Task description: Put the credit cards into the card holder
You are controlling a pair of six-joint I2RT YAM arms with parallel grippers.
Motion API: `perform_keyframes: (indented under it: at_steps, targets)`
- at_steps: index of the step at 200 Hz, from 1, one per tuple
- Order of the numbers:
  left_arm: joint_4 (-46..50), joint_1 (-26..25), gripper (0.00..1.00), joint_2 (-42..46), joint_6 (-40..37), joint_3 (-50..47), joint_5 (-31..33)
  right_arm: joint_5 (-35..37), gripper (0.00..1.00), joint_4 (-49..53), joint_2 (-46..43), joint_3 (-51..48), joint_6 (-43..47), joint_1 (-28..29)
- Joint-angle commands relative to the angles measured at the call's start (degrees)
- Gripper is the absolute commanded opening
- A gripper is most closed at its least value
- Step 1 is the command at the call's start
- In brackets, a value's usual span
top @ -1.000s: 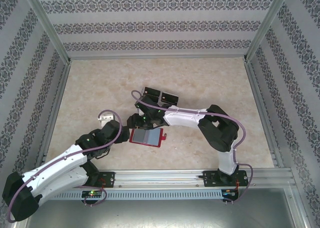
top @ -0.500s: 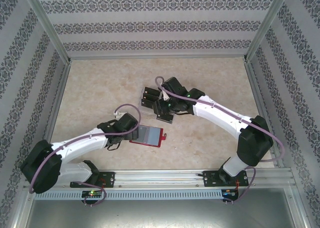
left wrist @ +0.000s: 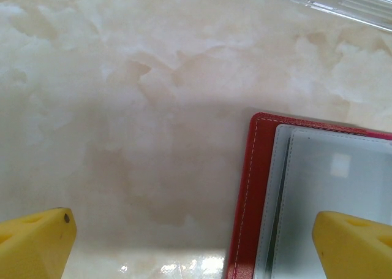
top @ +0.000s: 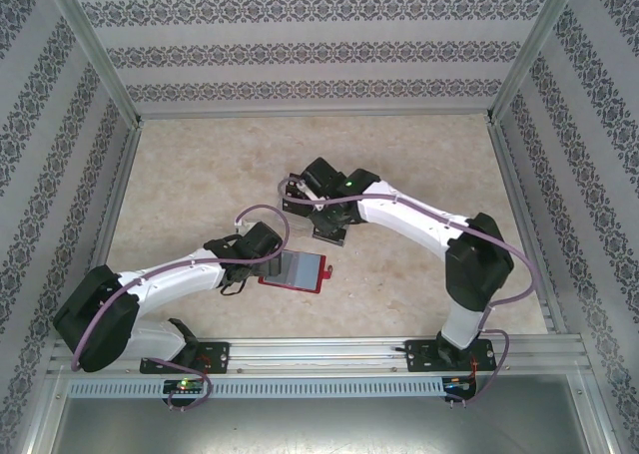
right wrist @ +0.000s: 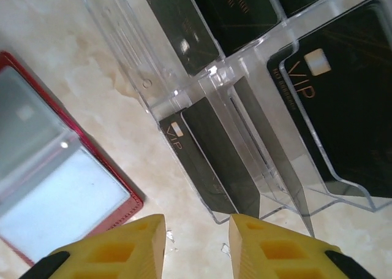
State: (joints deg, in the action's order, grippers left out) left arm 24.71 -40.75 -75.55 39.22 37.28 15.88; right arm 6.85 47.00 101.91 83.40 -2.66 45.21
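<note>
The left fingers (left wrist: 33, 245) are spread wide with nothing between them. One hangs over bare bench (left wrist: 122, 107), the other over the clear sleeves of the holder (left wrist: 248, 193), whose red edge runs between the two. The holder lies open and flat. It looks soft and light and would probably slide on the glossy bench unless pinned at that stitched edge.

The right fingers (right wrist: 269, 248) are a narrow gap apart and grip nothing. Just beyond their tips is the near corner of the tray (right wrist: 122, 40), where the black cards (right wrist: 208, 162) sit in slots. The cards look thin, stiff, light and slick. The best hold is probably a pinch across both faces at an exposed edge, because the clear walls leave little room.
</note>
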Motion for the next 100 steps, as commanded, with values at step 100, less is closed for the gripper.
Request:
perform_keyframes:
  at_steps: [100]
  targets:
    - [-1.7,0.4,1.0,0.6,-0.8,-0.2,0.5,10.1,0.28,5.8,10.3,7.0,5.9,1.5]
